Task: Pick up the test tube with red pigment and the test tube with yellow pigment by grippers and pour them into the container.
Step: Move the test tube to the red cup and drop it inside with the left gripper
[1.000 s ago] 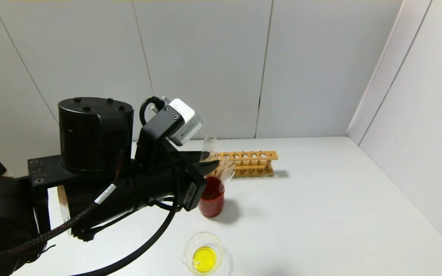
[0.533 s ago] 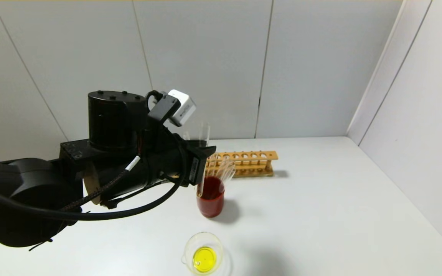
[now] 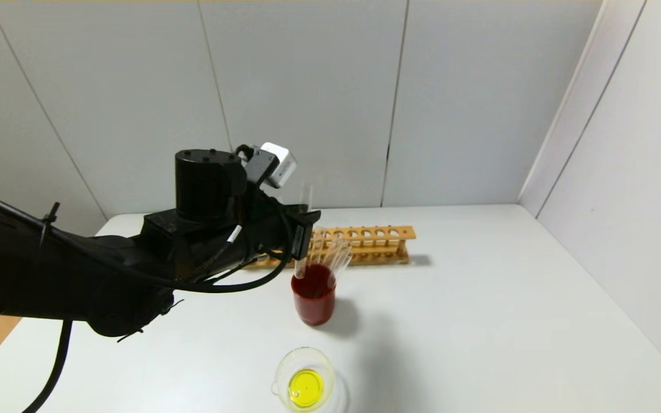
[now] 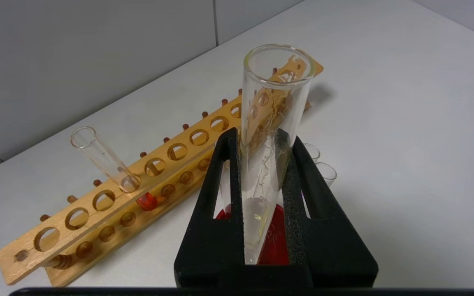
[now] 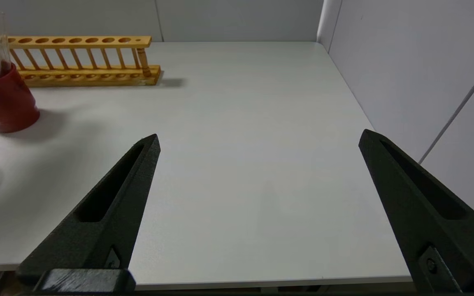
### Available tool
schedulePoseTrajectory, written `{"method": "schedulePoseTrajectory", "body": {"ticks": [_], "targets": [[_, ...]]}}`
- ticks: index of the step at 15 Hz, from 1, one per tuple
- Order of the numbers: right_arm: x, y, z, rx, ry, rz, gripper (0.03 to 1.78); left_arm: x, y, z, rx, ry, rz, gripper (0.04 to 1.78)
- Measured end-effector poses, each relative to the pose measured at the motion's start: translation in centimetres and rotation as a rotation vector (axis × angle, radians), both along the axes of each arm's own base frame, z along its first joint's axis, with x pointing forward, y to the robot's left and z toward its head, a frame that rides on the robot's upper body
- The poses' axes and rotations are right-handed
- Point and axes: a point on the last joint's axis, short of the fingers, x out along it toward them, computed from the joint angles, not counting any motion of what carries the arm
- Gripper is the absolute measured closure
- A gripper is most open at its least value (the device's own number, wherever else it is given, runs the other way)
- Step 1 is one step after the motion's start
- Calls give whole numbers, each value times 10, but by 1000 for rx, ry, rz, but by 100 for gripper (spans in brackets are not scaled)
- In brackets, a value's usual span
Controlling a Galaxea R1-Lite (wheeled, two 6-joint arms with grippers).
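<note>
My left gripper [image 3: 306,222] is shut on the test tube with yellow pigment [image 3: 307,198] and holds it nearly upright, its base at the mouth of the dark-red cup [image 3: 314,301]. In the left wrist view the gripper [image 4: 261,137] clamps this tube [image 4: 276,82], which shows only a faint yellow trace. The test tube with red pigment [image 4: 103,158] leans in the wooden rack [image 4: 97,201]; my left arm hides it in the head view. The container [image 3: 282,370] holds yellow liquid near the table's front edge. My right gripper [image 5: 259,139] is open and empty over bare table.
The dark-red cup [image 5: 2,102] holds several clear tubes [image 3: 339,258]. The wooden rack [image 3: 373,244] stands behind it. Walls close off the table at the back and on the right. The table's right half is bare.
My left arm has reached farther forward over the table. The held tube has gone from tilted to nearly upright, with its base now at the red cup's mouth.
</note>
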Motion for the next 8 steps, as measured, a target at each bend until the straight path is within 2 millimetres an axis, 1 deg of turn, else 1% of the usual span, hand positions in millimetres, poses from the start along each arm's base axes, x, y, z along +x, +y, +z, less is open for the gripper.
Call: {"method": "schedulePoseTrajectory", "body": {"ticks": [4,8], "targets": [[0,0,0,0,0,0,11,15,0,-11,-22,48,7,150],[0,0,0,0,0,0,11,22,1,-20,-64,90,17,150]]}}
